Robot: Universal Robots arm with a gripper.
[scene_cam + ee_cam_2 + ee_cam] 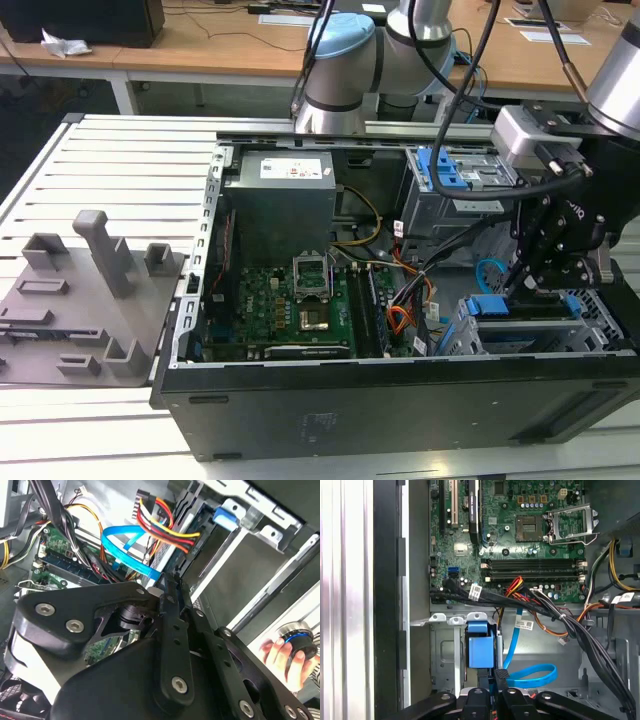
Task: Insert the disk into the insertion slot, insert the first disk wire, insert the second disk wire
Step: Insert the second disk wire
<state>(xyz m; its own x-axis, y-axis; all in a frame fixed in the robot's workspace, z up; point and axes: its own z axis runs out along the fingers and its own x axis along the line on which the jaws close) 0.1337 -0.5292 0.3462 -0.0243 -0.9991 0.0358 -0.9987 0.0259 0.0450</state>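
Note:
The disk (pixel 520 335), with its bright blue carrier (pixel 480 647), lies in the insertion slot (pixel 458 340), the low grey cage at the case's corner on the exterior view's right. My gripper (pixel 522 285) hangs right over that cage. In both wrist views its fingers (pixel 499 682) stand close together at the end of a flat blue disk wire (pixel 532 672). That wire (pixel 127 555) runs down to the fingertips (pixel 167 582). A red, yellow and black power wire bundle (pixel 167 522) lies just beyond the disk's end.
The open case holds a motherboard (pixel 290 300), a power supply (pixel 280 205) and a taller grey bay with a blue latch (pixel 455 175). A grey fixture plate (pixel 80 300) lies at the exterior view's left. A hand (pixel 277 652) holds a round device outside the case.

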